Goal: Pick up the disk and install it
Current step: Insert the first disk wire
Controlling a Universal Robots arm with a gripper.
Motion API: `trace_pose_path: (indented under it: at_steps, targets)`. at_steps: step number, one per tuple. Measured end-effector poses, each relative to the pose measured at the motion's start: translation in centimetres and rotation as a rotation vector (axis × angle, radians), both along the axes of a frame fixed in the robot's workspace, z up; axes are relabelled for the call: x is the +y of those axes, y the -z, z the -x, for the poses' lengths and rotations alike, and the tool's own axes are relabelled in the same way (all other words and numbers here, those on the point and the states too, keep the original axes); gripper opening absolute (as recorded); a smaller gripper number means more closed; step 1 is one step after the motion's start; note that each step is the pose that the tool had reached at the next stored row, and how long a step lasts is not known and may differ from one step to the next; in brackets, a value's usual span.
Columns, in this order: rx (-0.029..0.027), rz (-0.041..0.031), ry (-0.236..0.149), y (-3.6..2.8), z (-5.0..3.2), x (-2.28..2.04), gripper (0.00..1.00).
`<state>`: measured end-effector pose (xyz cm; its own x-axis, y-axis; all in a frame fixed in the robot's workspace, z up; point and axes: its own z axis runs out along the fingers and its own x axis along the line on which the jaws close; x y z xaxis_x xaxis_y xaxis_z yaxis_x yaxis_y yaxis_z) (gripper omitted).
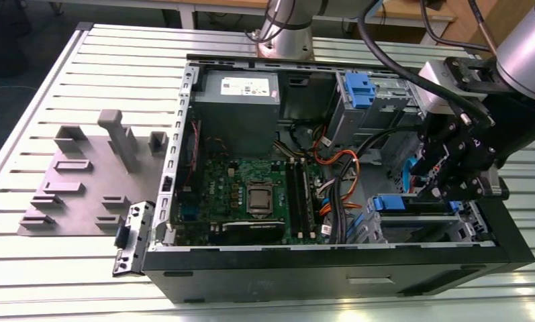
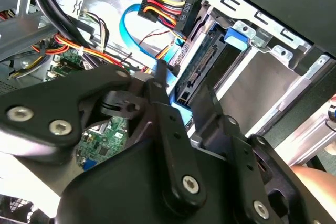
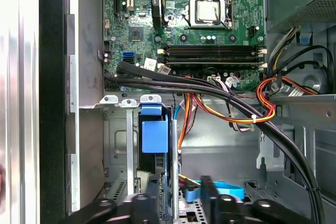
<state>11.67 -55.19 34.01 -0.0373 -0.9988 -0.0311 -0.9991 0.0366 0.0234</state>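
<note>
Tool closing on the disk, which stands on edge in the drive cage of the open computer case.

The gripper is hiding much of the disk, whose label is not showing.

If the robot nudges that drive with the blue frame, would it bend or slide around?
Probably neither. The disk looks like a rigid slab in a blue frame, so bending seems unlikely. It stands on edge inside the metal drive cage, whose walls likely stop it from tipping or sliding sideways.
</note>
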Motion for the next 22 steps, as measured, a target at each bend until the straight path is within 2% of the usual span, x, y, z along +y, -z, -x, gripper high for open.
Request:
trace_pose_path:
  at_steps: [1, 4, 5, 8, 16, 22]
  targets:
    - [0.0, 0.0, 0.0, 0.0, 0.0, 0.0, 0.47]
    - [0.0, 0.0001, 0.0, 0.01, -0.01, 0.0, 0.29]
    - [0.0, 0.0001, 0.0, 0.01, -0.01, 0.0, 0.29]
    - [0.0, 0.0, 0.0, 0.02, -0.01, 0.0, 0.17]
    - [0.0, -0.0003, 0.0, 0.06, -0.02, -0.08, 0.16]
    - [0.0, -0.0001, 0.0, 0.05, -0.01, -0.89, 0.16]
